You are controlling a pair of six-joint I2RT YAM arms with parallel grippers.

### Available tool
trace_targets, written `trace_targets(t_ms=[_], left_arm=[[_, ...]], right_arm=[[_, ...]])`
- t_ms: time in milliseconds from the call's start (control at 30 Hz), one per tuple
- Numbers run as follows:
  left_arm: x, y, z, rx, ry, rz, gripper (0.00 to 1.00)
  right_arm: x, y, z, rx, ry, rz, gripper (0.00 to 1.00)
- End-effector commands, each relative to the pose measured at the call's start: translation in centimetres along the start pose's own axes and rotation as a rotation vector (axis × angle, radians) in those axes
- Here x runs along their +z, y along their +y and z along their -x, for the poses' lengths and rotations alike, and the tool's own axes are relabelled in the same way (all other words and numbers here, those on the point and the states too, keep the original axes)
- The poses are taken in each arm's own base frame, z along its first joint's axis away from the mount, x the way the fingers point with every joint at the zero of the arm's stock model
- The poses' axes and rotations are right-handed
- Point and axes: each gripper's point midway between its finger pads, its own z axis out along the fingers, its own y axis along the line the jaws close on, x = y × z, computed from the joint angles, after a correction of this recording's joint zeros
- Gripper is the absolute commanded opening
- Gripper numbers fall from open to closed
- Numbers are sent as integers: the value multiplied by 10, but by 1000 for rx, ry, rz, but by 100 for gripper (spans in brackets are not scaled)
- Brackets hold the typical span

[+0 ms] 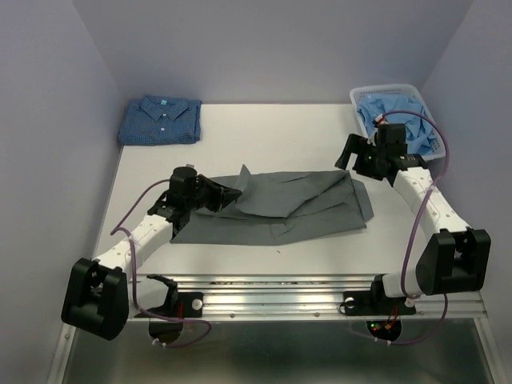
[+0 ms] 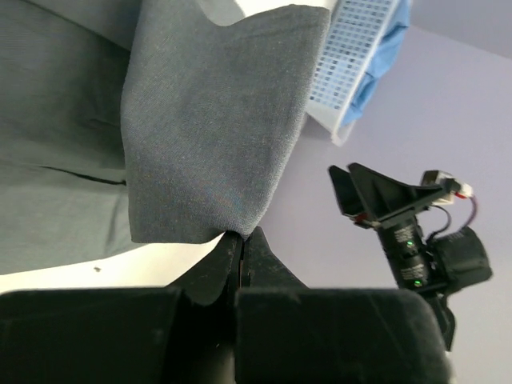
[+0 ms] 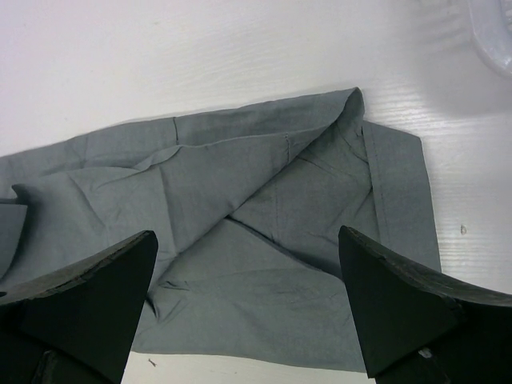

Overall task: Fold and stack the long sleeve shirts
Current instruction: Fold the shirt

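Observation:
The slate-grey long sleeve shirt (image 1: 304,210) lies spread across the middle of the table, partly folded. My left gripper (image 1: 237,193) is shut on a corner of it and holds that flap (image 2: 208,128) lifted above the rest; in the left wrist view the jaws (image 2: 242,237) pinch the cloth's lower edge. My right gripper (image 1: 362,154) hovers open over the shirt's right end, its fingers wide apart above the folded cloth (image 3: 264,208) with nothing between them (image 3: 248,236). The dark blue checked shirt (image 1: 160,121) sits folded at the back left corner.
A pale plastic basket (image 1: 358,99) at the back right holds light blue cloth (image 1: 400,112); its wall shows in the left wrist view (image 2: 340,72). Lilac walls close in the table on three sides. A metal rail (image 1: 280,292) runs along the near edge.

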Motion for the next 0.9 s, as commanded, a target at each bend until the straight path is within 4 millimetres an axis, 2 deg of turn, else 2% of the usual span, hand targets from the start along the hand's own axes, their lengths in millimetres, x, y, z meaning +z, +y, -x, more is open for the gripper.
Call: trace_targets(t_ms=[0, 67, 167, 267, 300, 333, 400, 567, 600, 667, 700, 767, 800, 867], left_arm=[[4, 19, 4, 29, -15, 22, 5], [1, 27, 6, 21, -35, 44, 7], [-6, 40, 11, 2, -89, 80, 32], [-14, 52, 26, -32, -189, 141, 58], [-18, 56, 30, -39, -222, 164, 68], [-27, 69, 38, -54, -285, 223, 80], [-37, 72, 44, -79, -339, 248, 97], [-70, 48, 66, -16, -501, 212, 99], [-76, 36, 73, 55, -534, 220, 99], [-76, 25, 78, 158, -534, 255, 99], [-68, 15, 79, 274, -488, 310, 99], [-54, 12, 78, 374, -412, 402, 99], [-37, 10, 75, 482, -337, 499, 99], [-21, 10, 68, 554, -301, 612, 99]], right_arm=[[3, 0, 7, -19, -15, -11, 100], [6, -2, 5, -16, -6, -14, 100], [8, -3, 3, -16, 4, -17, 100], [9, -4, 3, -14, 6, -23, 100], [10, -4, 2, -14, 8, -23, 100], [9, -4, 3, -14, 6, -23, 100], [9, -5, 2, -13, 10, -30, 100], [10, -7, 0, -17, 14, -34, 100], [9, -7, 0, -19, 14, -34, 100], [10, -7, -2, -22, 20, -33, 100], [11, 0, -4, -51, 24, -22, 100], [11, 8, -5, -108, 15, -21, 100], [12, 24, -11, -152, 20, 9, 100], [11, 47, -21, -196, 42, 93, 100]])
